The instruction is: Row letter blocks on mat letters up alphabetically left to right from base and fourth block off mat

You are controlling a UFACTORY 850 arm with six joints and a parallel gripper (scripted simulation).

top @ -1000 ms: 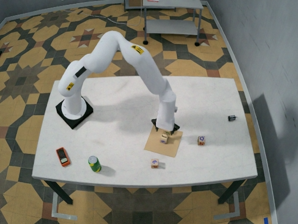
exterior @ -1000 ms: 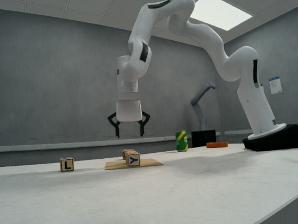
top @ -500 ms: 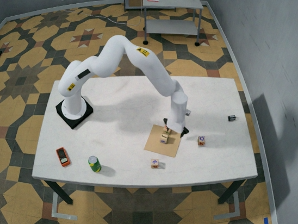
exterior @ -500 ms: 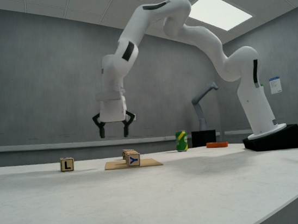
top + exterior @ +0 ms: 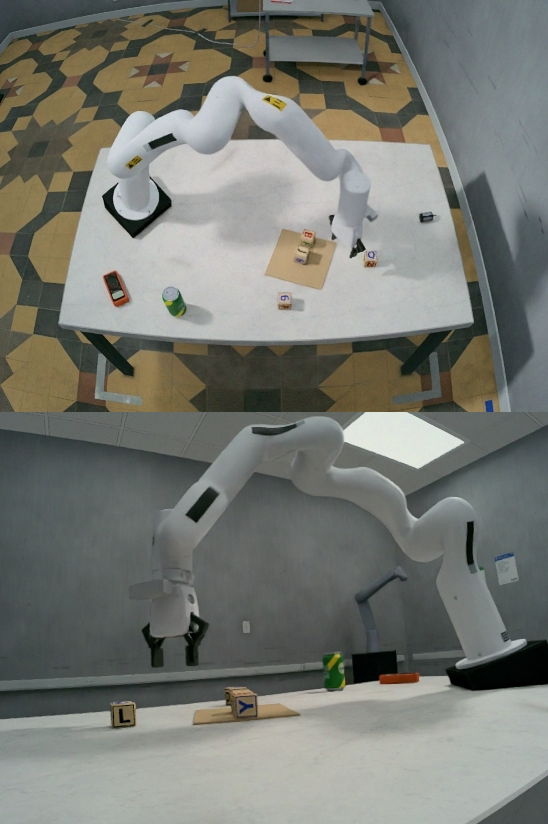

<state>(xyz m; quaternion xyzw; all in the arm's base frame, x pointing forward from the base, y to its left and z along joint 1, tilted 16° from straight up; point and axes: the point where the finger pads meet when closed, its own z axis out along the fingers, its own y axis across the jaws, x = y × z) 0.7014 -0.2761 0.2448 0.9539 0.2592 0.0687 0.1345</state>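
A tan mat (image 5: 300, 260) lies on the white table. Two letter blocks stand on it, touching: the far one (image 5: 308, 237) has a red letter on top, and the near one (image 5: 301, 254) has a dark mark on top. A block with Q on top (image 5: 370, 258) stands off the mat to the right. A block with 9 on top (image 5: 284, 300) stands off the mat in front. My gripper (image 5: 352, 245) is open and empty, high above the table between the mat's right edge and the Q block. In the side view the gripper (image 5: 173, 656) hangs above the gap between a block with an L side (image 5: 123, 714) and the mat's blocks (image 5: 244, 703).
A green can (image 5: 173, 301) and an orange device (image 5: 116, 288) stand at the table's front left. A small black object (image 5: 426, 217) lies at the right. My arm's base (image 5: 136, 205) is at the left. A second arm's stand (image 5: 372, 664) is behind the table.
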